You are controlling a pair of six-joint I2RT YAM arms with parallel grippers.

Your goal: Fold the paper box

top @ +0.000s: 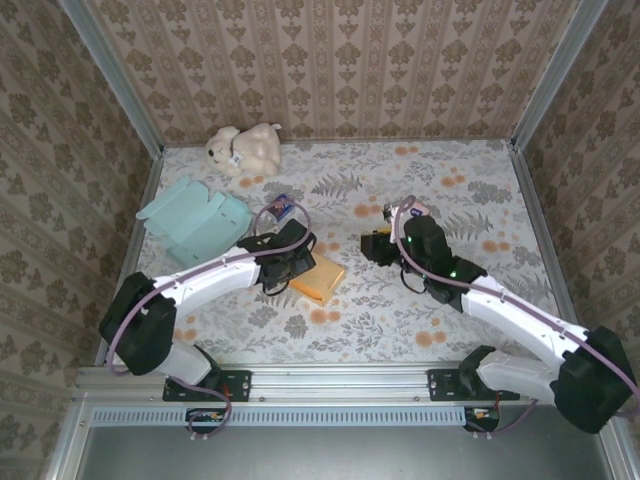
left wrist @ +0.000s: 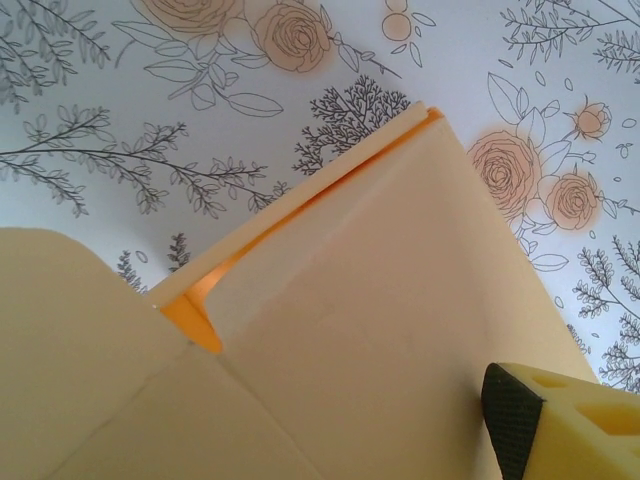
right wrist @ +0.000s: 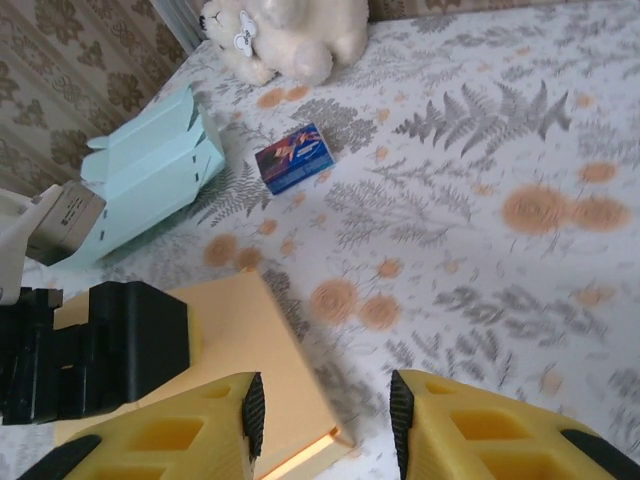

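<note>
The paper box [top: 320, 278] is a flat orange-yellow carton lying on the flowered table in front of the left arm. In the left wrist view its pale panels [left wrist: 400, 300] lie close under the camera, with an orange inner flap [left wrist: 195, 318] showing at a fold. My left gripper [top: 288, 258] sits over the box's left part; one black-padded fingertip [left wrist: 512, 420] stands far to the right above the panel, with the jaws spread wide. My right gripper [right wrist: 325, 410] hovers open to the right of the box [right wrist: 250, 350], its corner below the gap, nothing between the pads.
A light teal folded carton [top: 195, 222] lies at the far left by the wall. A cream plush toy [top: 243, 148] sits at the back. A small blue card box [top: 282, 207] lies just beyond the left gripper. Patterned walls close in three sides.
</note>
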